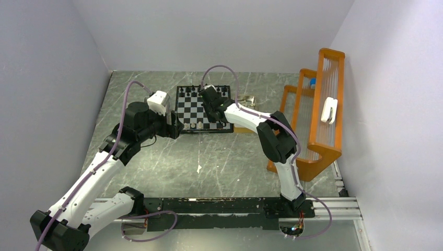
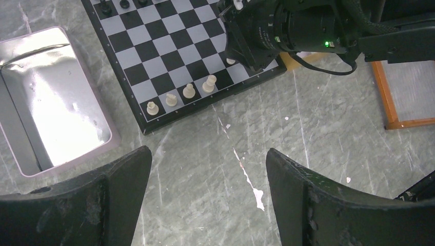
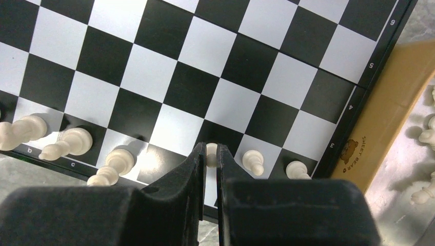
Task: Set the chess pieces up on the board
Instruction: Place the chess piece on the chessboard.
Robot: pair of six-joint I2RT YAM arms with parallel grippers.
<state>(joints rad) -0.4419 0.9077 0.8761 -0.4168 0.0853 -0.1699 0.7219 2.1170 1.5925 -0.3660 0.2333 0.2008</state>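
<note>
The board (image 1: 203,107) lies at the table's far middle, with black chess pieces (image 1: 193,90) along its far edge. My right gripper (image 3: 211,151) is shut on a white pawn (image 3: 211,149) low over the second row near the board's near edge; I cannot tell if the pawn touches the square. Two white pawns (image 3: 254,161) stand right of it, and several white pieces (image 3: 66,143) line the near row to its left. My left gripper (image 2: 208,164) is open and empty over bare table just in front of the board (image 2: 169,51), whose near row holds white pieces (image 2: 189,91).
A silvery metal tray (image 2: 51,102) lies left of the board. A tan tray (image 3: 379,118) lies right of the board, with loose white pieces (image 3: 426,136) on the metal surface inside it. An orange rack (image 1: 313,120) stands along the right wall.
</note>
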